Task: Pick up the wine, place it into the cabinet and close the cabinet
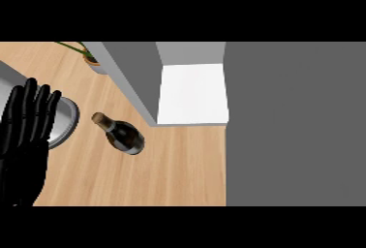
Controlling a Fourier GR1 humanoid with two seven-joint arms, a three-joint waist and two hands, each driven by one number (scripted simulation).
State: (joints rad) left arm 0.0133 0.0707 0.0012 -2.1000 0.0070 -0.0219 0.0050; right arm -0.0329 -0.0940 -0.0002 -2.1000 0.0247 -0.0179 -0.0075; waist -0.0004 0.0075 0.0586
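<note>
Wine (121,135) is standing free on the wooden desk (178,169), just in front of the open cabinet (191,94), nothing gripping it yet. The left hand (25,140) is resting at the view's left edge, fingers straight and together, probably overlapping a metal bowl (66,121). The right hand is not showing.

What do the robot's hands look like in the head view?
Only the left hand shows, at the view's left edge. It is glossy black all over, with long, slim, segmented fingers and pale highlights along their ridges. No cables, markings or sleeve are visible, and the forearm is out of view. The right hand does not show.
</note>
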